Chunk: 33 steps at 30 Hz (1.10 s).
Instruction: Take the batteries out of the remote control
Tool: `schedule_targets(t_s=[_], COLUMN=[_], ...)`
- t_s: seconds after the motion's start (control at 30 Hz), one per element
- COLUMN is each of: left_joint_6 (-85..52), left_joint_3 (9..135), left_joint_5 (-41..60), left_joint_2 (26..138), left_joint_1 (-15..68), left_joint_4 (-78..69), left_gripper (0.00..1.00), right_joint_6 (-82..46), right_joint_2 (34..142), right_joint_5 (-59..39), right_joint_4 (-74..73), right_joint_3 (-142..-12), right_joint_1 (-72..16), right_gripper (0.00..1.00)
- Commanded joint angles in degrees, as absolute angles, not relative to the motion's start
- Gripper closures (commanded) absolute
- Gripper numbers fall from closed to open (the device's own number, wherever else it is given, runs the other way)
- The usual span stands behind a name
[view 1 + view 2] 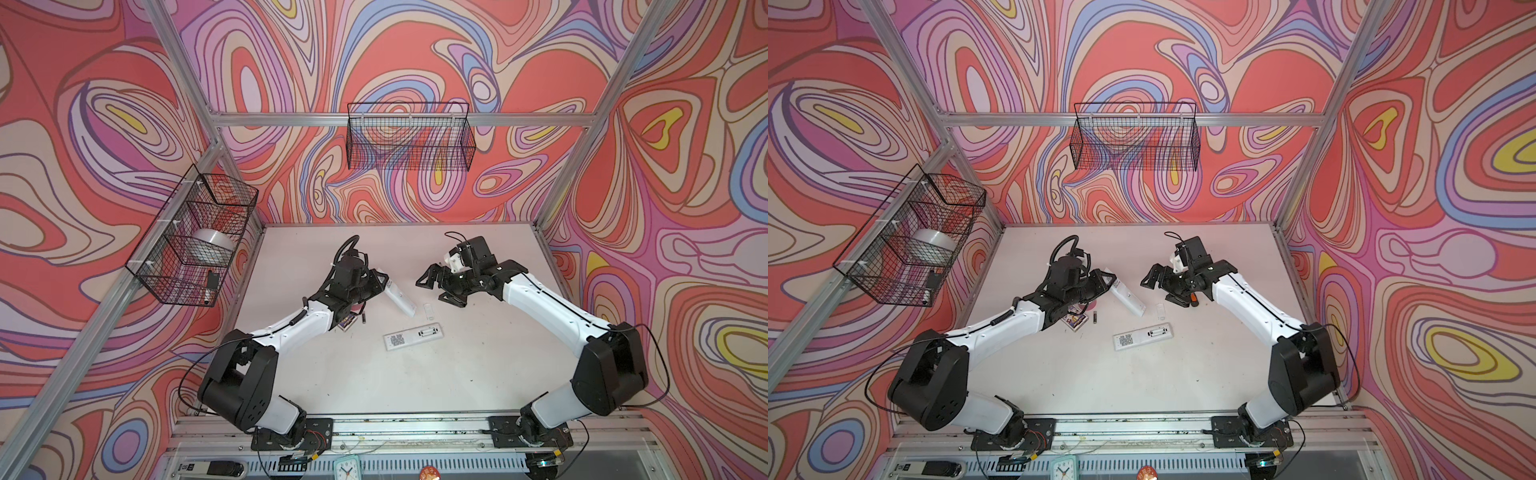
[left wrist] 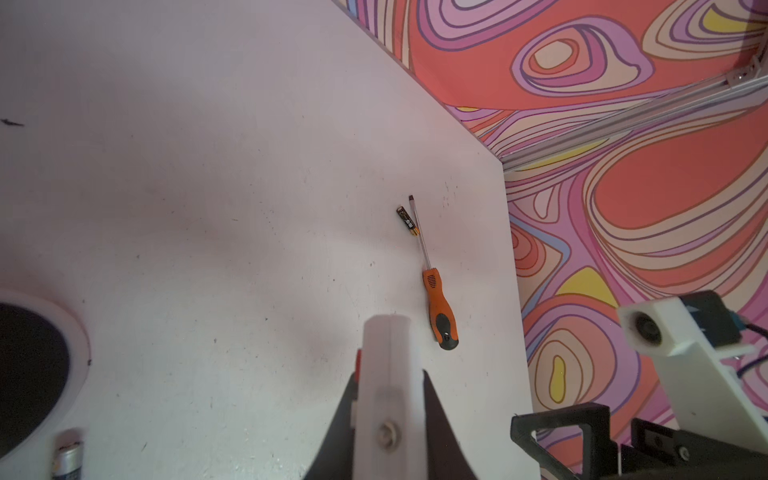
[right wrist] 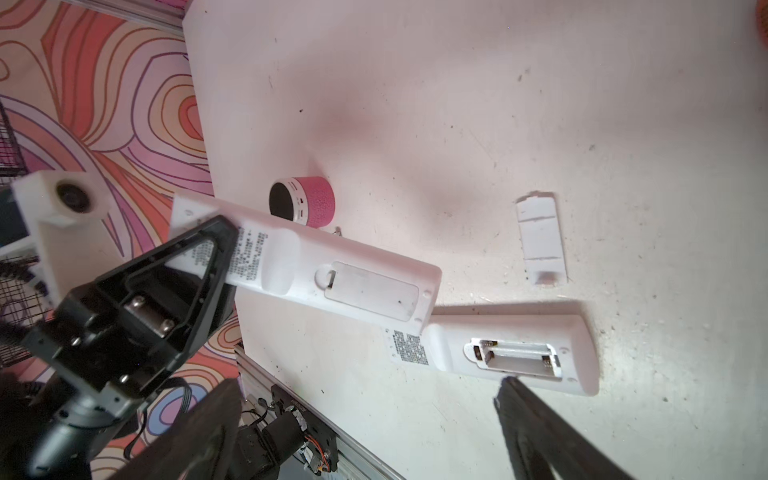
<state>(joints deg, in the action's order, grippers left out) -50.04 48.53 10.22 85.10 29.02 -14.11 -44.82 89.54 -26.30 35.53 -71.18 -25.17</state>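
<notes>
The lying remote [image 3: 498, 349] rests back-up on the worktop [image 3: 415, 104] with its compartment [image 3: 515, 359] open and, as far as I can see, empty. Its loose cover [image 3: 540, 241] lies apart, above it in the right wrist view, so I judge this one unloaded. In both top views its long axis runs nearly level across the middle of the frame, compartment end to the right. One battery [image 2: 406, 222] lies right of centre in the left wrist view, along the shaft of the screwdriver [image 2: 438, 307], gold end toward the handle. A second battery [image 1: 1095, 318] lies left of centre in a top view. What is left, by my reading, is the held remote [image 3: 332, 274], whose battery cover [image 3: 370, 291] is shut. It slants from upper left to lower right in both top views, back face toward the right arm. The left pincer [image 2: 390, 374] is clamped narrowly on its upper end. The right pincer [image 1: 434, 289] stands wide open and empty just right of it.
</notes>
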Motion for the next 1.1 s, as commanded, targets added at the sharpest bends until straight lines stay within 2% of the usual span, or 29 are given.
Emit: schedule_targets(t_s=[0.0,0.17,0.37,0.7,1.07], left_joint_6=[-44.1,-44.8,-45.9,-47.5,-48.1], left_joint_3=[45.1,40.9,36.4,31.6,30.8], left_joint_5=[1.2,1.5,0.4,-0.8,-0.7], left_joint_2=[85.0,88.5,90.5,91.4,91.0], left_joint_1=[30.5,30.5,31.0,31.1,31.0], left_joint_4=[-26.5,-38.6,-46.2,-50.9,-49.7], left_gripper=[0.96,1.00,1.00,1.00,1.00], right_joint_6=[-47.3,-47.7,-49.9,-52.6,-54.9], right_joint_2=[91.4,95.5,99.5,105.4,109.1], right_joint_5=[-25.3,-25.6,-26.2,-27.4,-26.9], right_joint_4=[33.6,32.4,28.3,22.5,17.4], right_joint_3=[-71.9,-73.9,-73.3,-71.1,-70.5], right_joint_1=[-26.4,-28.8,-29.7,-30.3,-30.5], right_gripper=[0.02,0.02,0.04,0.05,0.13])
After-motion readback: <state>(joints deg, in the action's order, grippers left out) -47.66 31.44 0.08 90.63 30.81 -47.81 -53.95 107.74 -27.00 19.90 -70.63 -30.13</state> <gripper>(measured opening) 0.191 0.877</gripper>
